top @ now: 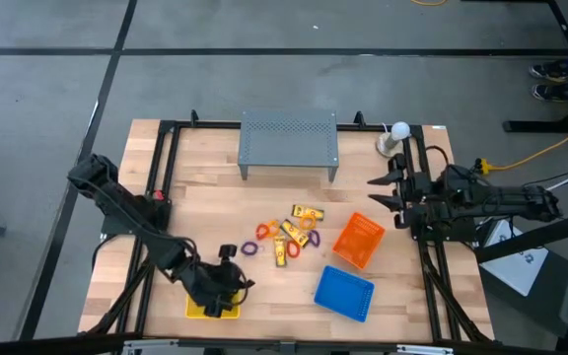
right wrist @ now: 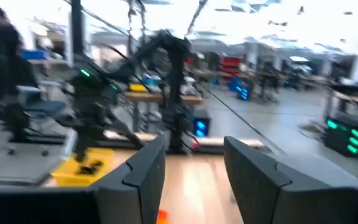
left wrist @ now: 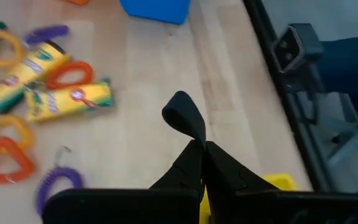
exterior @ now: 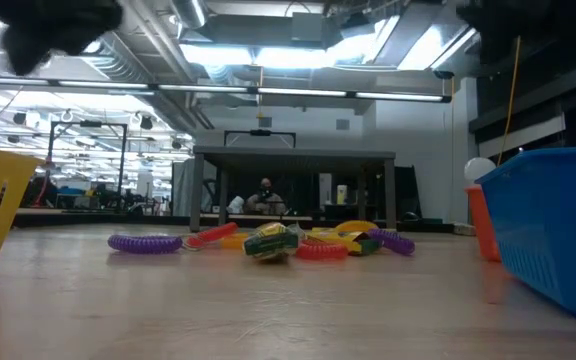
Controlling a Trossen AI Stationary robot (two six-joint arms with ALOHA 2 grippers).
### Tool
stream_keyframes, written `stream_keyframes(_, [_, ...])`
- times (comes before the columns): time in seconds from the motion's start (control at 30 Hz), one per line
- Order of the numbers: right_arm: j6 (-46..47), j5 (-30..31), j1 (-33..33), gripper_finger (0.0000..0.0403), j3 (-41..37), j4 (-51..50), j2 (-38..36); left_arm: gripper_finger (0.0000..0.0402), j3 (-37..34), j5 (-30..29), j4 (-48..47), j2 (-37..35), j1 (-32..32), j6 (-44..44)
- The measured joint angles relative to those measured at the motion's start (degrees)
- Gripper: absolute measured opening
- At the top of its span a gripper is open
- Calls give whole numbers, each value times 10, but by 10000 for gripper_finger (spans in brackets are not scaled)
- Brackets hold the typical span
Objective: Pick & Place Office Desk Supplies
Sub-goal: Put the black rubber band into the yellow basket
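Note:
My left gripper [top: 245, 285] hangs over the yellow basket [top: 208, 310] at the table's near left, shut on a black clip [left wrist: 182, 115]. Mid-table lie the loose supplies [top: 289, 235]: yellow packets [left wrist: 70, 99], orange loops [left wrist: 5, 158] and purple loops [exterior: 146, 242], all flat on the wood. Black clips [right wrist: 89, 167] lie inside the yellow basket. My right gripper [top: 388, 192] waits at the table's right edge, held level and open, with nothing between its fingers [right wrist: 145, 171]. My left gripper pinches the black clip's near end [left wrist: 194, 142] between its two fingertips. The fingers slant down toward the table's right side. The rest of the clip sticks out past the fingertips, lifted clear of the table.
An orange basket [top: 358, 240] and a blue basket [top: 344, 293] stand right of the pile. A grey perforated shelf [top: 288, 143] sits at the far edge, with a white ball-shaped thing [top: 399, 130] at the far right corner. Black frame rails [left wrist: 294, 106] border the table.

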Motion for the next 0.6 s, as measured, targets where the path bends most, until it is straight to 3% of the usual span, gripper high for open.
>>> stream_keyframes(0.17, [24, 59, 0, 165, -38, -5, -4, 4, 0, -12, -16, 5, -44, -74])
stream_keyframes(0.6, [43, 61, 0, 165, -70, 8, -4, 4, 0, -35, -101, 6, -146, -306])
